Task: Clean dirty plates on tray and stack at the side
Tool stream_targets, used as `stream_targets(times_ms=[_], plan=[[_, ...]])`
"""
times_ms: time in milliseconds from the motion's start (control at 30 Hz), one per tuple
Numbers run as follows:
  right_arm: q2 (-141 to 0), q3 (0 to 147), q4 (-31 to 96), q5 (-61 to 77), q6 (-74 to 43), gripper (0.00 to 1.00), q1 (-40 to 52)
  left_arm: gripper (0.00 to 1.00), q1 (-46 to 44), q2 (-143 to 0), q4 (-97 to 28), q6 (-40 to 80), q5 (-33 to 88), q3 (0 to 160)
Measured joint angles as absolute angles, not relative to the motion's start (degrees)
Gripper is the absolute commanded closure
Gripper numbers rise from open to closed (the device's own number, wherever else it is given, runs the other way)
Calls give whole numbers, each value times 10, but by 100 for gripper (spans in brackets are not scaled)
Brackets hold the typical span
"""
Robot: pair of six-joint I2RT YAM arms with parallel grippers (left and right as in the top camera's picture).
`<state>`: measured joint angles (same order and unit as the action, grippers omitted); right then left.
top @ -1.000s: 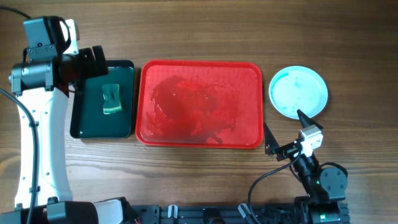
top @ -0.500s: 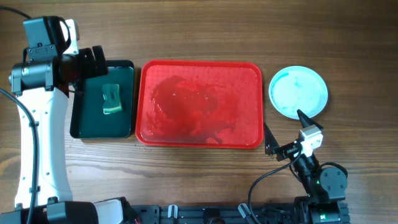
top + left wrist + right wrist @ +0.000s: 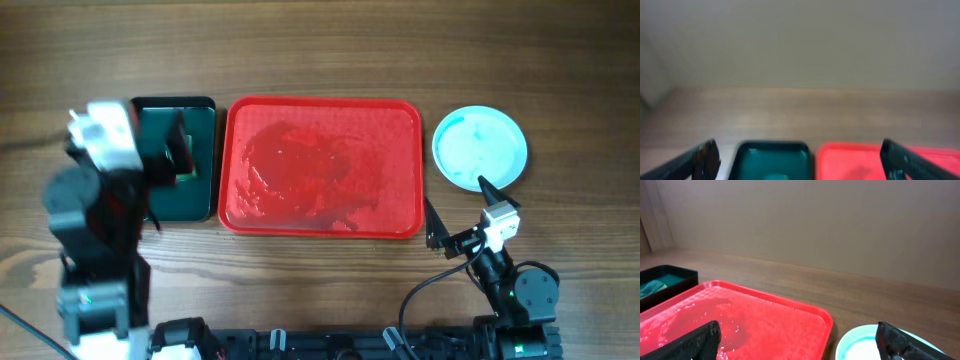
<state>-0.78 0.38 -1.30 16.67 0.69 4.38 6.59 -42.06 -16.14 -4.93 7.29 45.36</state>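
Observation:
The red tray (image 3: 320, 120) lies mid-table, wet, with no plate on it. It also shows in the right wrist view (image 3: 740, 320) and the left wrist view (image 3: 855, 162). A pale turquoise plate (image 3: 480, 148) lies on the table right of the tray, and its rim shows in the right wrist view (image 3: 865, 347). I cannot tell whether other plates lie under it. My right gripper (image 3: 460, 208) (image 3: 797, 347) is open and empty, in front of the plate. My left gripper (image 3: 165, 165) (image 3: 800, 167) is open and empty over the black tray.
A small black tray (image 3: 200, 110) with a green sponge (image 3: 188, 160) lies left of the red tray, partly hidden by my left arm. It also shows in the left wrist view (image 3: 772, 157), which is blurred, and in the right wrist view (image 3: 665, 277).
My left arm has swung from the table's left edge toward the front, and now covers part of the black tray. The right arm, plate and red tray have not moved.

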Motion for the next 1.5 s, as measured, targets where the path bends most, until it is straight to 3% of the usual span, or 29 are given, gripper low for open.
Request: stream_targets(times_ms=[200,500,1500], plan=[[-8,4,-13,166,7,0,44,0,27,-227,2,-49,118,190],[-7,4,-13,166,7,0,44,0,22,-25,-4,-49,112,52],[-7,4,-13,166,7,0,44,0,22,-8,-34,-48,110,8]])
